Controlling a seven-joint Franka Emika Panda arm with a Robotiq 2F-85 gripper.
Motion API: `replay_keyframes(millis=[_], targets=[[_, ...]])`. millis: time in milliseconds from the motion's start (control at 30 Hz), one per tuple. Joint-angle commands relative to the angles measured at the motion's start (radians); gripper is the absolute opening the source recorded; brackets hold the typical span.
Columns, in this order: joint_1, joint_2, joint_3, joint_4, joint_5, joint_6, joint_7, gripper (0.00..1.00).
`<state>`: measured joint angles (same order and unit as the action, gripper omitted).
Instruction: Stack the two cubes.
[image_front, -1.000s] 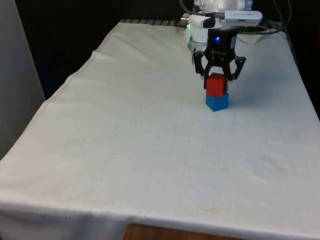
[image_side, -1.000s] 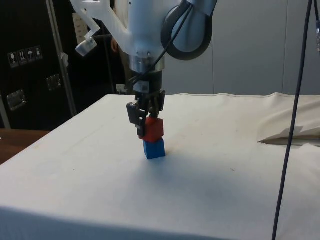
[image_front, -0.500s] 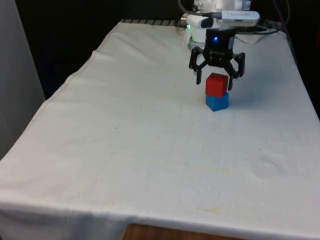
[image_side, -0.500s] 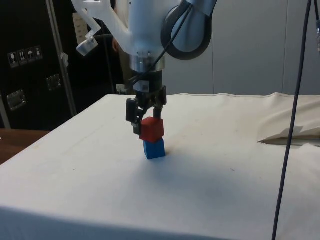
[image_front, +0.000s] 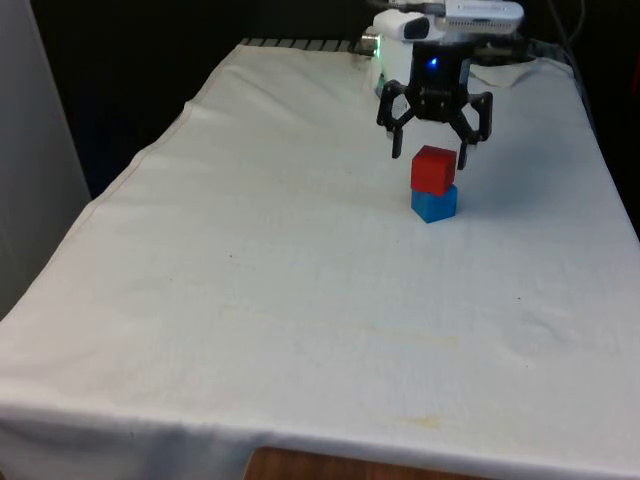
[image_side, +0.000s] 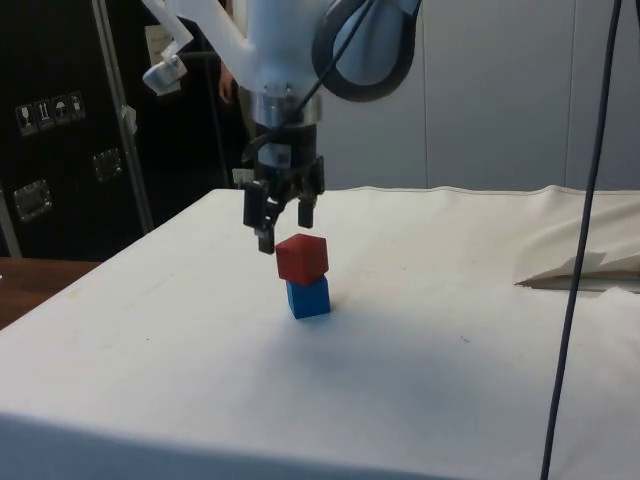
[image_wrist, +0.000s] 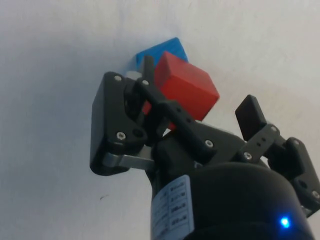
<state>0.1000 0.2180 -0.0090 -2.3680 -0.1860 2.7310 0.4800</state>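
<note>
Resting on the blue cube (image_front: 433, 204), the red cube (image_front: 434, 168) — jaws spread wide above.

one cube (image_front: 434, 169) on the other cube (image_front: 434, 204) (slightly askew), tool (image_front: 434, 150) above

The gripper (image_front: 433, 152) hangs pointing straight down, its fingers spread wide.

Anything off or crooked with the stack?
Slightly. The red cube rests on the blue cube but is twisted and shifted a little, not flush. The gripper is open above it. Nothing else stands out.
</note>
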Motion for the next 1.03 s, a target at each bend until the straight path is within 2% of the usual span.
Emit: replay_keyframes(millis=[0,133,167,200,400,433,500,700,733,800,967,1000], targets=[[-0.002,-0.007,0.007,0.003,0.011,-0.014,-0.015,1.0],[-0.002,-0.019,0.008,0.015,0.013,-0.039,-0.037,1.0],[0.001,-0.018,0.001,0.012,0.0,-0.029,-0.026,1.0],[-0.002,-0.022,0.008,0.019,0.014,-0.045,-0.042,1.0],[-0.002,-0.032,0.009,0.05,0.016,-0.086,-0.086,1.0],[0.001,-0.029,0.001,0.051,0.0,-0.081,-0.073,1.0],[-0.002,-0.036,0.009,0.06,0.016,-0.097,-0.105,1.0],[-0.002,-0.042,0.008,0.077,0.015,-0.114,-0.144,1.0],[0.001,-0.039,0.001,0.074,0.0,-0.102,-0.127,1.0],[-0.002,-0.043,0.007,0.087,0.015,-0.124,-0.161,1.0],[0.0,-0.041,0.007,0.111,0.013,-0.145,-0.191,1.0],[0.001,-0.042,0.001,0.107,0.0,-0.136,-0.179,1.0]])
